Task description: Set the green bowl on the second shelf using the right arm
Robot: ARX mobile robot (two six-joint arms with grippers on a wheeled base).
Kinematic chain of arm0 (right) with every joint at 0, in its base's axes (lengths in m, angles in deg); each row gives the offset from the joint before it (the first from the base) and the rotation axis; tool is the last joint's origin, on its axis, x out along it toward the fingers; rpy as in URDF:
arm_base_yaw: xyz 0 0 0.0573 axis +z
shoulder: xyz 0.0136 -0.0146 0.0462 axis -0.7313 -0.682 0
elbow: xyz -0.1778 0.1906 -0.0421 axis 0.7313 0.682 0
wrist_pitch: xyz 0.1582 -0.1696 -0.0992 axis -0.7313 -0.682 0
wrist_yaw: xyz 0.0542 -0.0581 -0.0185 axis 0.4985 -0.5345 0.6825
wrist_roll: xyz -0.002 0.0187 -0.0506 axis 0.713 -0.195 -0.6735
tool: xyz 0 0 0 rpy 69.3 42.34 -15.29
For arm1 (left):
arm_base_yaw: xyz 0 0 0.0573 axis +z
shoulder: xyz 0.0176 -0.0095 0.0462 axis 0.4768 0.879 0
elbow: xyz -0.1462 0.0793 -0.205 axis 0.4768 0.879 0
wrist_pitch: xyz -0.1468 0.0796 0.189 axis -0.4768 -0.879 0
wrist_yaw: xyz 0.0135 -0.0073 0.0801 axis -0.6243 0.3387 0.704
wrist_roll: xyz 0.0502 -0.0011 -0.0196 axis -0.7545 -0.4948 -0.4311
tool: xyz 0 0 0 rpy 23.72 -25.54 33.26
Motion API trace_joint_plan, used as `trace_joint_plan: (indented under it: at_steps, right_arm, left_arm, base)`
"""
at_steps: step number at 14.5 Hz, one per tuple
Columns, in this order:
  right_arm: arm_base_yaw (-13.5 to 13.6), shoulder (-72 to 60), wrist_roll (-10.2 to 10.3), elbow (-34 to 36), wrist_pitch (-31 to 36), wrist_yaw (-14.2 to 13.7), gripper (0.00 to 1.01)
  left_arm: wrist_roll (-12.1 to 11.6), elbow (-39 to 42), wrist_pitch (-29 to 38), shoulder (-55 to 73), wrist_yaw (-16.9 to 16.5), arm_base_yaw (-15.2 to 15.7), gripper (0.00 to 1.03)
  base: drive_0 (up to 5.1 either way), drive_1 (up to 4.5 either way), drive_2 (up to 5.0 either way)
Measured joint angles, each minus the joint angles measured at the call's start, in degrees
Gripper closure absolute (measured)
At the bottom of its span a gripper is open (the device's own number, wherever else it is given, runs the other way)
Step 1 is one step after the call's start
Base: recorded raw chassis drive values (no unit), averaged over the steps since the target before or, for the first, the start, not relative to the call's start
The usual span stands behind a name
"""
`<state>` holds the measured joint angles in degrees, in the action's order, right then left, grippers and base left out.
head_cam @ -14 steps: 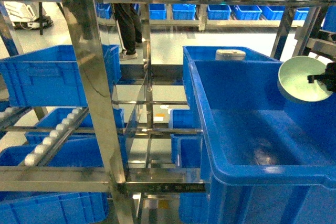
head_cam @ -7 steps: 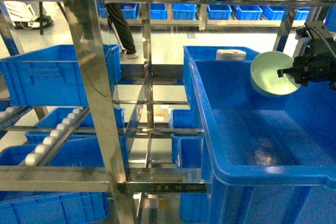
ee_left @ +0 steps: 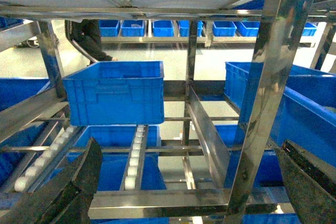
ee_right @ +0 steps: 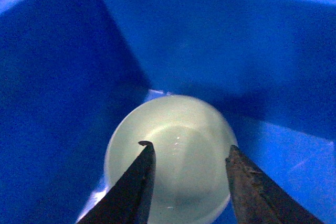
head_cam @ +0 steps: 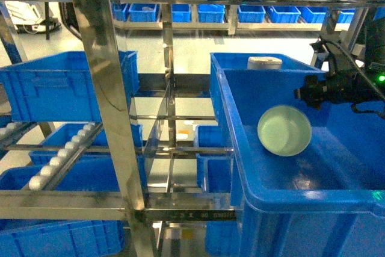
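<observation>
Right gripper fingers spread apart, nothing between them; in the head view it hangs above the big blue crate near its back right, apart from the bowl. Green bowl is tipped steeply on its side in the crate, toward the back, free of the claw. Right wrist view looks down into the crate: bowl lies in a corner, close to the blue walls, both dark fingertips framing it from above; contact with walls cannot be told. Crate rests on a level of the steel rack, right side of the head view. White object behind the crate's far rim, unclear what it is. Left gripper fingers wide apart at the bottom corners of the left wrist view, holding nothing, facing the rack with another blue crate on roller rails. More blue crates on far shelves.
</observation>
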<state>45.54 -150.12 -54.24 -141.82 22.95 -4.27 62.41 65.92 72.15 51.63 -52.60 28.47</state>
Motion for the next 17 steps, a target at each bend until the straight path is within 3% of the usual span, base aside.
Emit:
trace_joint_plan:
  at_steps: [2,5,6,10,12,15,17]
  right_arm:
    - [0.8,1.7,0.0,3.9,1.8,-0.2,0.42]
    - [1.7,8.6,0.7,14.0,9.0,-3.3,0.05]
    - [2.7,11.3,1.1,17.9,11.5,-4.2,0.01]
    - [9.1,26.3,2.2,40.3,24.0,-10.7,0.03]
    - [11.4,35.6,3.1,51.5,28.0,-15.3,0.03]
    - [14.8,52.1,3.7,64.8,27.6,-21.0,0.03]
    - [15.7,64.6,4.6,70.4,22.6,-23.9,0.03]
  left_arm:
    - [0.0,0.0,0.0,0.0,0.0,0.0,0.05]
    - [0.0,0.0,0.0,0.0,0.0,0.0,0.05]
    - [0.0,0.0,0.0,0.0,0.0,0.0,0.05]
    - [0.0,0.0,0.0,0.0,0.0,0.0,0.05]
    - [0.0,0.0,0.0,0.0,0.0,0.0,0.05]
    - [0.0,0.0,0.0,0.0,0.0,0.0,0.05]
    - [0.0,0.0,0.0,0.0,0.0,0.0,0.05]
  base:
    - [0.0,0.00,0.0]
    - [0.0,0.00,0.0]
    - [0.0,0.00,0.0]
    - [0.0,0.00,0.0]
    - [0.0,0.00,0.0]
    - [0.0,0.00,0.0]
    - [0.0,0.00,0.0]
